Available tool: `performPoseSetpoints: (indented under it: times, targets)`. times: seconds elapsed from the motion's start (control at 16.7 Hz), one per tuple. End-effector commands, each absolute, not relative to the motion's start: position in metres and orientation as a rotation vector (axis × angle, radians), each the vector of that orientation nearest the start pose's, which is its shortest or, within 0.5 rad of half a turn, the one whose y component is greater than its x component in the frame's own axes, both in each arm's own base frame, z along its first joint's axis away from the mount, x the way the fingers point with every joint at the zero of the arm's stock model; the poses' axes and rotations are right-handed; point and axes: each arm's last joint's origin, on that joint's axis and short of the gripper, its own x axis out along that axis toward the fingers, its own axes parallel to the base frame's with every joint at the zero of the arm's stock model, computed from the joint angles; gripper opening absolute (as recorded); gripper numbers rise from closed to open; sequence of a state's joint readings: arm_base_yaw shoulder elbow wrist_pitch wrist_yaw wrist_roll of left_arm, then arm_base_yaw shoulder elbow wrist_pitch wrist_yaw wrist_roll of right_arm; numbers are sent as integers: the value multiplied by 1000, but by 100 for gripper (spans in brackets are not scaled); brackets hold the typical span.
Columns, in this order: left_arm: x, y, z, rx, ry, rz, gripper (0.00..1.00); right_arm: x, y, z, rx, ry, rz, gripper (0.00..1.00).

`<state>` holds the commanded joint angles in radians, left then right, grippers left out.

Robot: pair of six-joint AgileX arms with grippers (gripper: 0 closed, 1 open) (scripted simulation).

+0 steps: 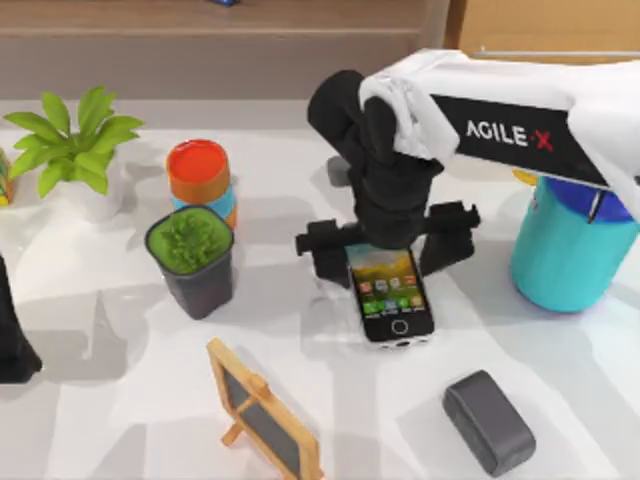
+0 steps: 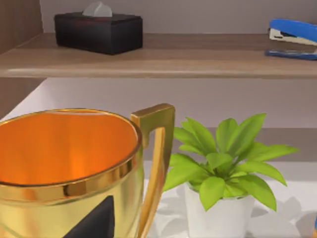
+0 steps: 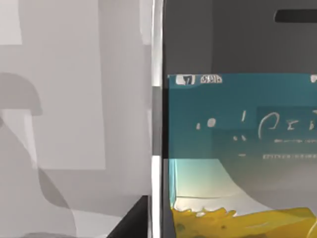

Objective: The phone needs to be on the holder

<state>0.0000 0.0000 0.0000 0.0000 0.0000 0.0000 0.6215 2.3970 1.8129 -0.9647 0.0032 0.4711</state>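
Right end effector poised over the top end of the phone, fingers spread wide to either side and not closed on it; the white AgileX arm reaches in from the right. Phone lying flat, screen up, on the white tabletop near its middle, home button toward the near edge; in the right wrist view the phone's rim and lit screen appear close up. Dark grey block lies near the phone, toward the front right, apart from it. Small easel blackboard stands front left of the phone. Dark cup of green filling and orange-lidded can stand to the left; teal cylinder to the right; potted plant at far left. Left end effector at the left edge, finger state cannot be told; its wrist view shows a gold trophy
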Motion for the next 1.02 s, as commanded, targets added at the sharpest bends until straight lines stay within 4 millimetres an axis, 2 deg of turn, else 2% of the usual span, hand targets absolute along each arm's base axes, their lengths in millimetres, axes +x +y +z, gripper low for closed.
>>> performPoseSetpoints:
  times: [0.18, 0.24, 0.66, 0.72, 1.02]
  targets:
    - [106, -1, 160, 0, 0, 0, 100, 371, 272, 95, -117, 1549, 137, 2]
    - [106, -1, 160, 0, 0, 0, 100, 371, 272, 95, -117, 1549, 137, 0]
    - [106, -1, 160, 0, 0, 0, 100, 371, 272, 95, -117, 1549, 137, 0]
    - [106, -1, 160, 0, 0, 0, 100, 370, 270, 115, -125, 1517, 135, 0]
    - [106, -1, 160, 0, 0, 0, 100, 369, 270, 133, -126, 1520, 134, 0]
